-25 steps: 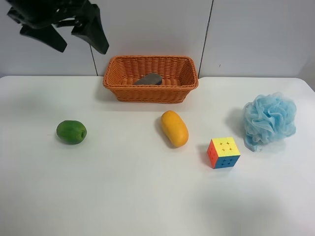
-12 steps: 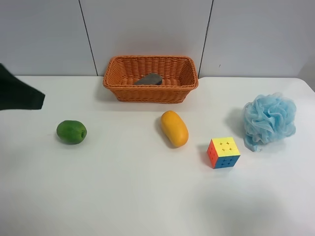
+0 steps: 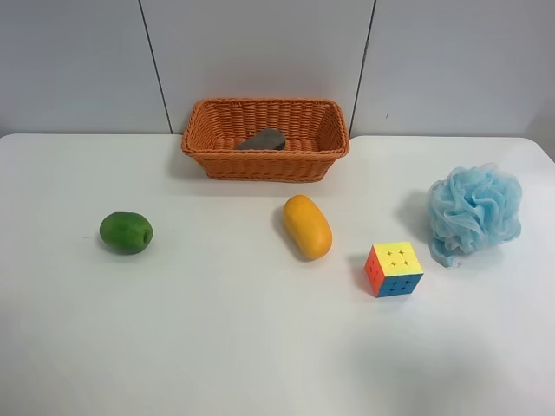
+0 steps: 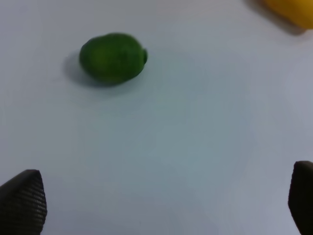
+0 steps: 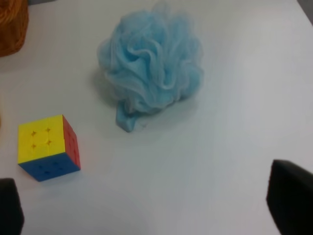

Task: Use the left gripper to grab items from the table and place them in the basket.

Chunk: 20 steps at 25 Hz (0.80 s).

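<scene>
The orange wicker basket [image 3: 215, 144] stands at the back of the white table [image 3: 217, 329] with the flat grey block [image 3: 262, 139] lying inside it. The green fruit [image 3: 126, 232] lies at the view's left, the mango [image 3: 307, 226] in the middle, the puzzle cube [image 3: 394, 269] and the blue pouf [image 3: 474, 212] at the right. No arm shows in the exterior high view. My left gripper [image 4: 161, 200] is open and empty, hovering above the table a short way from the green fruit [image 4: 113, 57]. My right gripper [image 5: 149, 205] is open and empty, near the cube [image 5: 46, 147] and the pouf [image 5: 151, 63].
A grey panelled wall [image 3: 260, 52] stands behind the table. A corner of the basket [image 5: 12, 24] shows in the right wrist view, and an end of the mango [image 4: 293, 10] shows in the left wrist view.
The black arm at the exterior high view's upper left, near the basket, dropped to the left edge and then left that view. No item on the table has moved.
</scene>
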Available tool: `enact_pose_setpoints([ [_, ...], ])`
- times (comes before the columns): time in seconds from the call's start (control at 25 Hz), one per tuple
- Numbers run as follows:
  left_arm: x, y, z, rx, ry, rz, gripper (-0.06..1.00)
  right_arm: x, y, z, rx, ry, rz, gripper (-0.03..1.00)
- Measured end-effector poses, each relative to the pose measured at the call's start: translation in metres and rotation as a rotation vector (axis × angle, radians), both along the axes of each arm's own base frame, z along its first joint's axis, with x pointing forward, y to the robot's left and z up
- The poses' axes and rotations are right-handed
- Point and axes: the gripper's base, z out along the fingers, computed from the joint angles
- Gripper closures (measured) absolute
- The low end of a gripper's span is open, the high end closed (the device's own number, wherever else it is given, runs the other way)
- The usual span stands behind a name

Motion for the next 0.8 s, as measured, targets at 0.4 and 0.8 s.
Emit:
enact_pose_setpoints([
  [0.4, -0.034, 0.012, -0.023, 0.06, -0.083, 0.123, -0.05, 0.0, 0.0, 0.0, 0.0, 0.0, 0.0, -0.02],
  [0.8, -0.064, 0.014, -0.022, 0.047, -0.276, 0.153, -0.05, 0.0, 0.0, 0.0, 0.0, 0.0, 0.0, -0.02],
])
